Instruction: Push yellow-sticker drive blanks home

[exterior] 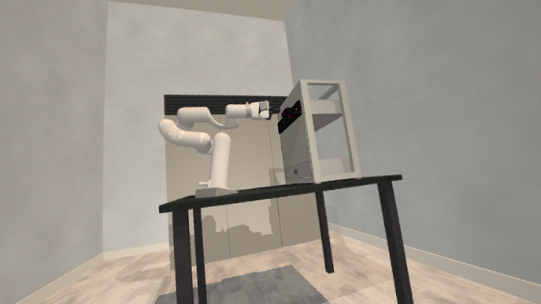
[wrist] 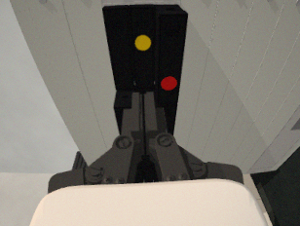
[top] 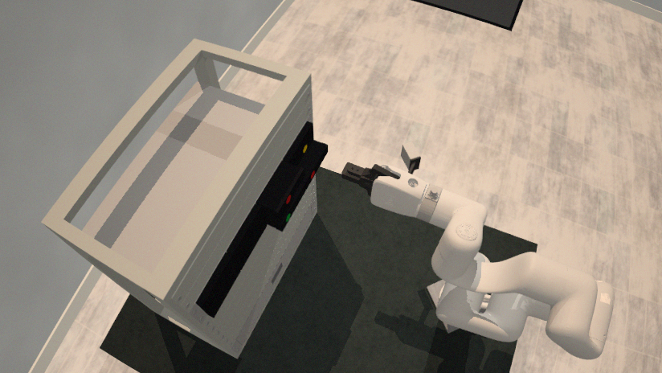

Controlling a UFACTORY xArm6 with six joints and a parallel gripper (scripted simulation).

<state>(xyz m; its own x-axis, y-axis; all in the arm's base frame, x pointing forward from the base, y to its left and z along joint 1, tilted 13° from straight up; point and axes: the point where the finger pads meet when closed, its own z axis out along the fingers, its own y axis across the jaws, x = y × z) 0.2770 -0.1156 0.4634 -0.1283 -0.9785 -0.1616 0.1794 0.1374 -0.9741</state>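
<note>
From overhead I see the rack [top: 176,259] at left on the bench [top: 333,259]. Its lower front is lost in shadow. Four black blanks jut out: yellow sticker [top: 304,149] farthest up, then red [top: 312,174], red [top: 288,198], green [top: 288,216]. To the right, my gripper [top: 348,170] hangs apart, fingers pinched together, holding nothing.

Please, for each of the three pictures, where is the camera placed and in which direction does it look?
Top: high above, looking down on the rack and the whole arm with its closed gripper.
Exterior: low in the room, looking up at the table, arm and rack from the side.
Wrist: behind the gripper, facing the rack's front; only the fingers show.
Top and wrist both show the yellow sticker.
</note>
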